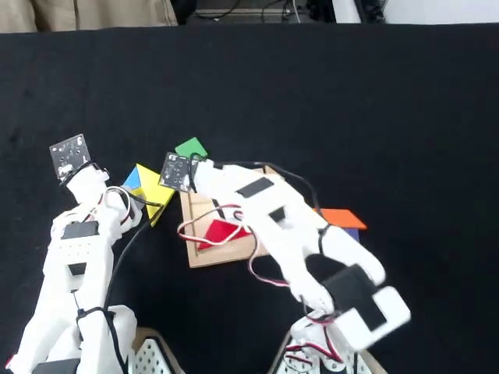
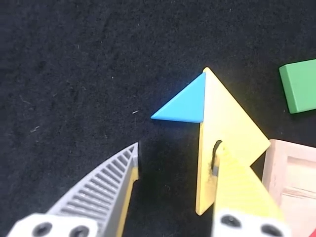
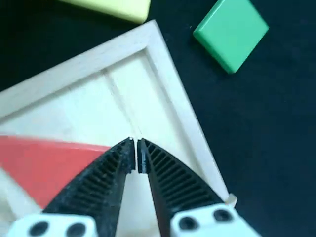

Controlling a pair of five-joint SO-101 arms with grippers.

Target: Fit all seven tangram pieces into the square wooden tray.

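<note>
The square wooden tray [image 1: 222,255] holds a red triangle [image 1: 222,232]. My right gripper [image 3: 136,152] hangs shut over the tray's bare floor [image 3: 89,108], beside the red triangle [image 3: 49,165], with nothing between its fingers. A large yellow triangle [image 2: 224,118] lies on the cloth against the tray's corner [image 2: 291,173], and a small blue triangle [image 2: 183,104] touches it. My left gripper [image 2: 176,145] is open: one finger [image 2: 237,187] is over the yellow triangle, the other [image 2: 116,185] over the cloth. A green square [image 3: 231,32] lies just beyond the tray.
An orange piece [image 1: 341,218] and a purple piece [image 1: 353,231] lie right of the tray, partly hidden by my right arm [image 1: 269,206]. Black cloth covers the table, with open room at the back and far right. Both arm bases stand at the front edge.
</note>
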